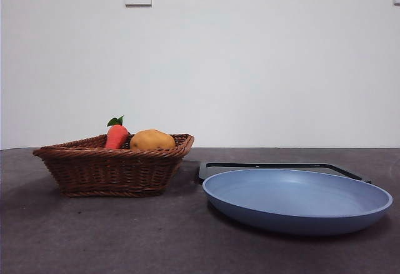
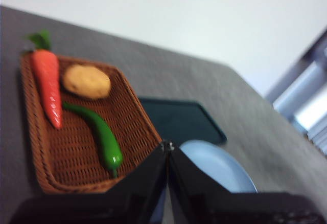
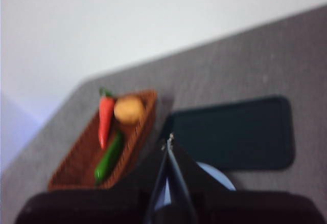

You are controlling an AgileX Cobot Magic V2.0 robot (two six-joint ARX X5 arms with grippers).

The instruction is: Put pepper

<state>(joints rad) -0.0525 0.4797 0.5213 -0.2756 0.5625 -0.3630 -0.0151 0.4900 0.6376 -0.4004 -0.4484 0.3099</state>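
Observation:
The dark-green pepper lies in the wicker basket beside an orange carrot and a tan potato. It also shows in the right wrist view. In the front view the pepper is hidden behind the basket wall. The blue plate stands to the basket's right. My left gripper is shut and empty, high up and short of the basket. My right gripper is shut and empty, also held high. Neither shows in the front view.
A black tray lies behind the blue plate; it also shows in both wrist views. The carrot and potato stick up over the basket rim. A white wall stands behind the table.

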